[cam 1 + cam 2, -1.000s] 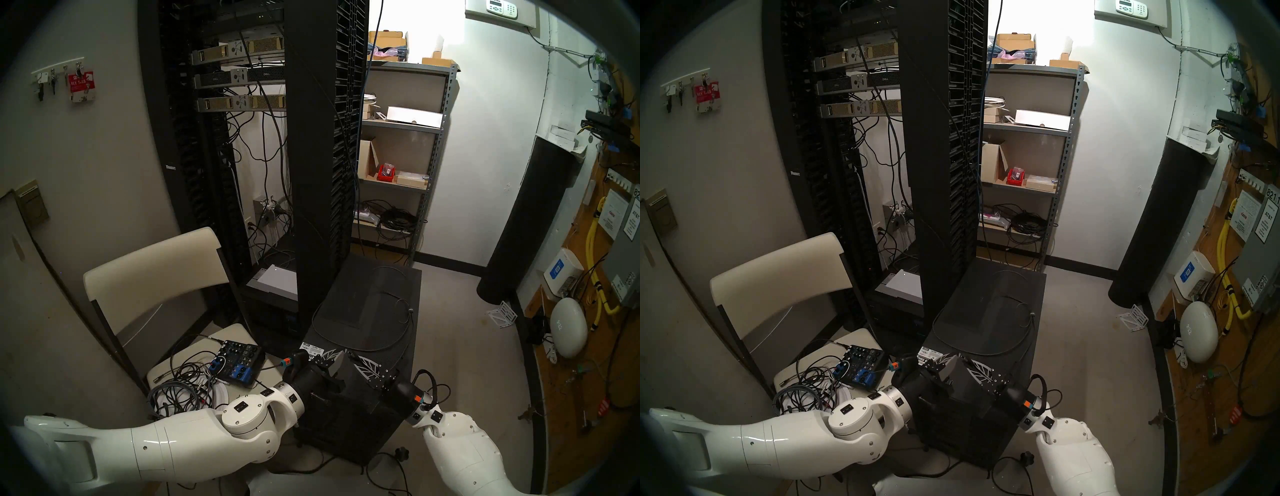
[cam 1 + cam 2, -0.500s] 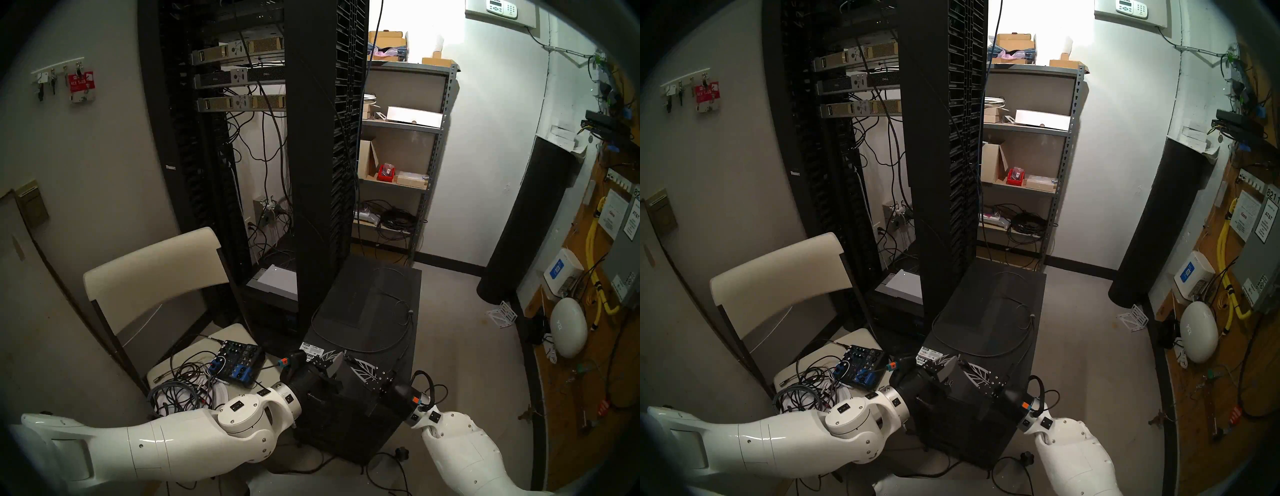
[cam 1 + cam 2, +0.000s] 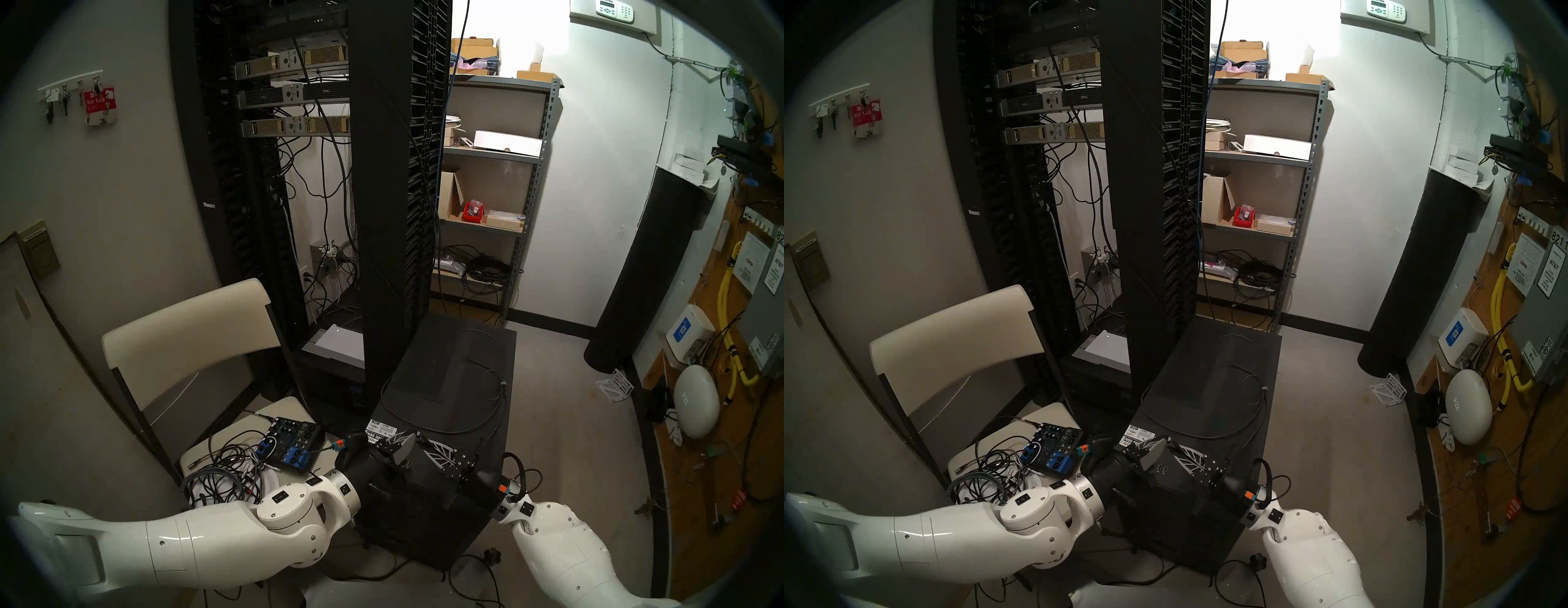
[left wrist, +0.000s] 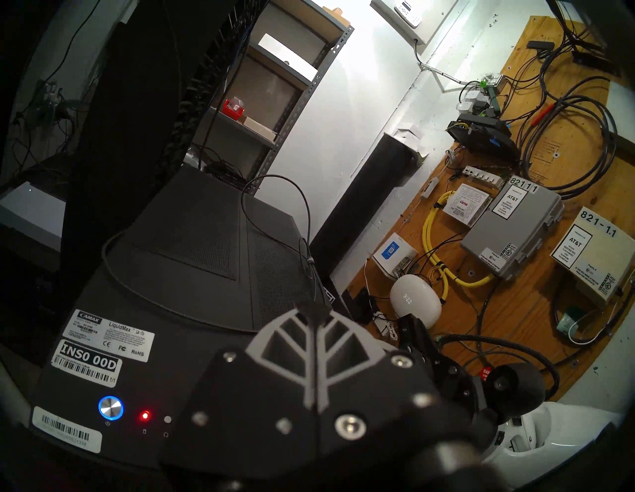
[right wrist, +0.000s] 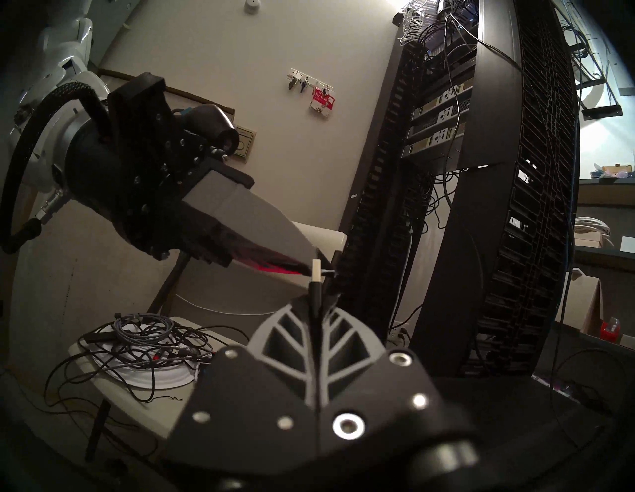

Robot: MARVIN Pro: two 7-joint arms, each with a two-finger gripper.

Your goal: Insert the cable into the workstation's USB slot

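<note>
The right gripper (image 5: 318, 295) pinches the cable (image 5: 315, 292) plug, metal tip up at 12 o'clock, touching the closed, empty left gripper (image 5: 309, 268). Next: aim it at the workstation (image 4: 192, 261) slot.

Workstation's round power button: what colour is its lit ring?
Blue, ringing the silvery power button on the workstation; clearest in the left wrist view.

Grey concrete floor (image 3: 551, 424), bearing a large black rectangular tower workstation (image 3: 428, 522), a tall black server rack (image 3: 394, 212), a grey metal shelving unit (image 3: 522, 237) and a white folding chair (image 3: 191, 339). On the workstation's top, a thin dark grey cable (image 3: 494, 397) in loose loops. On the chair seat, a black-and-blue audio mixer (image 3: 290, 443) beside a heap of tangled cords (image 3: 225, 471).
</note>
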